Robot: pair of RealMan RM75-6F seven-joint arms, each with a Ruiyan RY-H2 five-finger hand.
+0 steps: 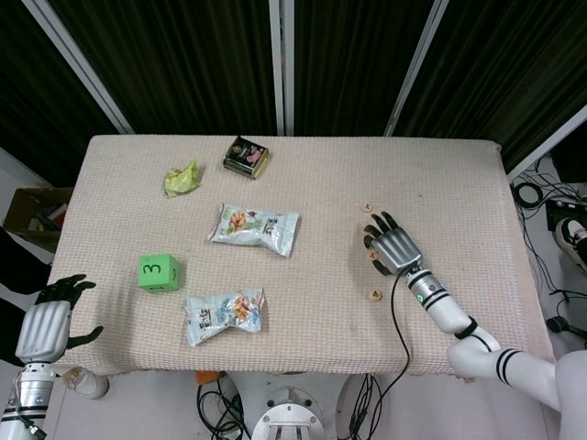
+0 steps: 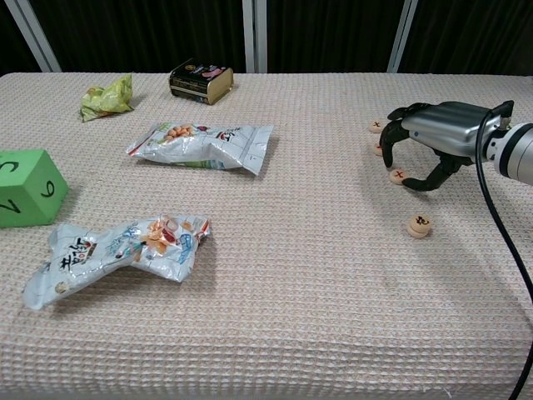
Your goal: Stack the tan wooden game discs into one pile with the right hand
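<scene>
My right hand [image 2: 437,143] spread, empty, arched over mid discs [image 2: 399,176] at table's 3 o'clock | 3 discs lying apart, nearest 2 stacked | other stacking left.

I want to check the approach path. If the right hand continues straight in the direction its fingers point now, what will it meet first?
Probably the tan disc second from the far end: the right hand arches over the row with its fingertips beside it, though depth is unclear.
</scene>
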